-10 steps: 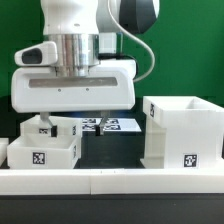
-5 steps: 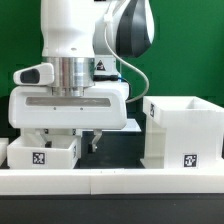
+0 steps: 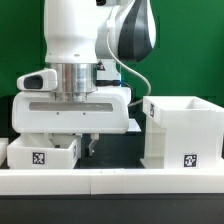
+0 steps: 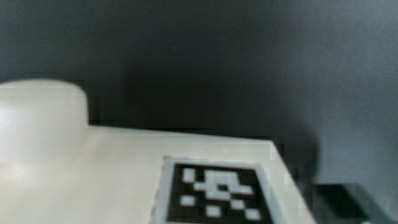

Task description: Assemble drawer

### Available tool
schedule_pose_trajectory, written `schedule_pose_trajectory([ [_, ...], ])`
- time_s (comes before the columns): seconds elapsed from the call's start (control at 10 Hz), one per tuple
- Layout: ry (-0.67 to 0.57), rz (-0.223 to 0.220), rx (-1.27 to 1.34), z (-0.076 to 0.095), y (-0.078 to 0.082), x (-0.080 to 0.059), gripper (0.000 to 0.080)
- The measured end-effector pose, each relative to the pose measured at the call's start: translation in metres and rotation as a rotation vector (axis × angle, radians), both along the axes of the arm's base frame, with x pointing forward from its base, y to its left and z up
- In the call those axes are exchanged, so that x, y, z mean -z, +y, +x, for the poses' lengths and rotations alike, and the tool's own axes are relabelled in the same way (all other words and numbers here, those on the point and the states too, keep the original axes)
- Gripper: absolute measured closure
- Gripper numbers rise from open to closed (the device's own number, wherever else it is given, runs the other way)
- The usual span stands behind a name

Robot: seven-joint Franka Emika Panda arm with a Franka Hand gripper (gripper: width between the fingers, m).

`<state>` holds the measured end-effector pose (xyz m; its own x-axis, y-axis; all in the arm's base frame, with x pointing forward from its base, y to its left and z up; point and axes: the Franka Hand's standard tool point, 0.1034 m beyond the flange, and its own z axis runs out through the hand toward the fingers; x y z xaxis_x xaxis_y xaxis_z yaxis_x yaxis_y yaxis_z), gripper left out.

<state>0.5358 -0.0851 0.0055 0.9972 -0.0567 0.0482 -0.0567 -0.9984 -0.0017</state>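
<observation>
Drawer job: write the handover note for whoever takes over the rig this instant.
Gripper: low at the small tray, one finger outside its wall, the other inside it; open, but whether it is starting to close cannot be told.
Small tray: on the table at the exterior view's left, behind the rail.
Shell: at the exterior view's right, apart from the tray.
Done: nothing fitted that shows.
Left: grasp the tray, fit it into the shell.

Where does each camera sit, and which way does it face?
Exterior view: low at the table, facing across the long white rail to the white arm, its gripper at the small white tagged tray.
Wrist view: on the wrist, looking down on a white tagged surface; no finger clearly shows.
Shared: probably that tray.
</observation>
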Motion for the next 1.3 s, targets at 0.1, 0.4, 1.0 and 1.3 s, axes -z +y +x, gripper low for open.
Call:
schedule_pose_trajectory([
  [0.1, 0.0, 0.0, -0.002, 0.0, 0.001, 0.0, 0.0528],
  [0.4, 0.001, 0.001, -0.005, 0.0, 0.003, 0.0, 0.0756],
  [1.0, -0.004, -0.005, -0.099, 0.002, 0.0, -0.004, 0.0759],
  [1.3, -0.01, -0.003, -0.226, 0.007, 0.011, -0.022, 0.0758],
])
